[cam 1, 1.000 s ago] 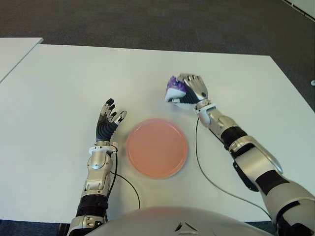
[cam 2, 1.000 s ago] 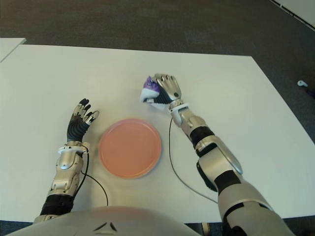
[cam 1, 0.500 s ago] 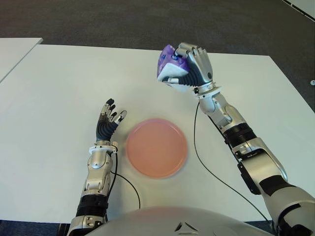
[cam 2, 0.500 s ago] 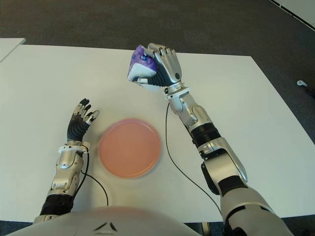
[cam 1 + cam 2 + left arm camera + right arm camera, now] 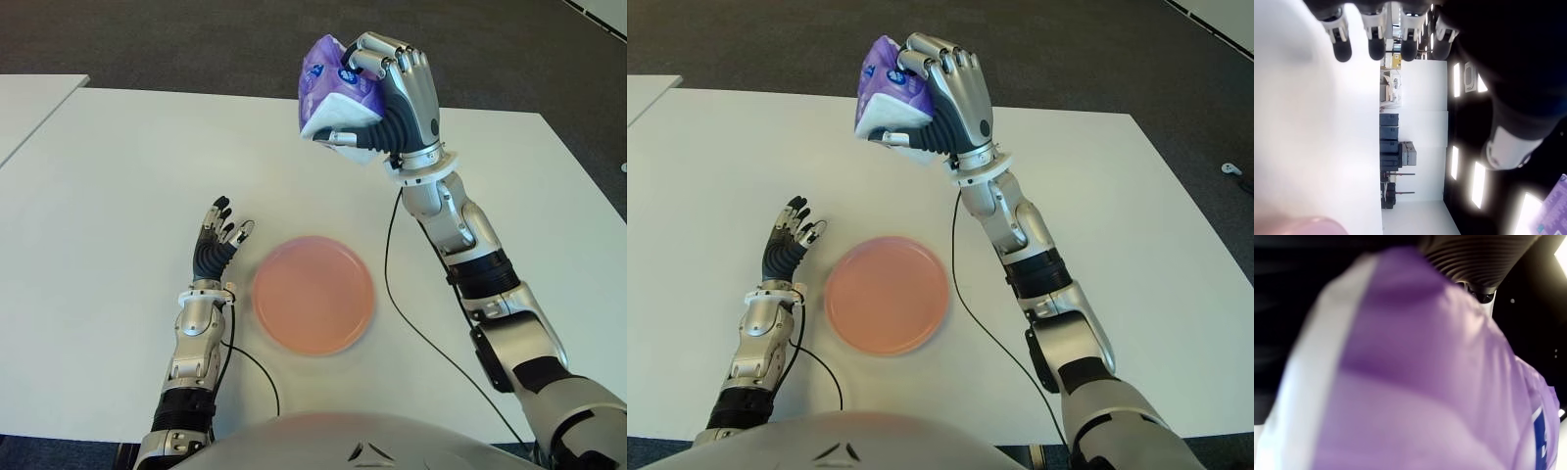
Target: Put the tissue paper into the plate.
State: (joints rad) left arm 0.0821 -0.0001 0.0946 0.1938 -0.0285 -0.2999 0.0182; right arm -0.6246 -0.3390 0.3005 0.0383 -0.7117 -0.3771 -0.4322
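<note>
Left eye view gives us the right hand (image 5: 392, 98) raised well above the white tabletop (image 5: 118, 176), its fingers (image 5: 377, 54) clenched around the tissue paper (image 5: 333, 83), a purple and white soft pack. We see the pack sitting in the palm, with the curled fingers wrapped over its top edge and the white end of the pack facing down and toward the left hand. From the right wrist view we see the pack (image 5: 1415, 382) pressed close against the hand, filling nearly the whole picture, with ribbed dark finger parts just beyond it. Below the right hand and nearer to the robot's body lies the pink plate (image 5: 312, 294), flat on the tabletop and holding nothing; the pack is well apart from it, up in the air. A thin black cable (image 5: 392, 284) hangs from the right wrist and trails down past the plate's side to the tabletop. We find the left hand (image 5: 217, 240) just beside the plate, on the side away from the right hand, with its fingers (image 5: 220, 211) relaxed and spread, holding nothing. Its own wrist view shows us those dark fingertips (image 5: 1376, 49) straight and parted over the bare tabletop, with a sliver of the pink plate's rim (image 5: 1303, 227) close by.
</note>
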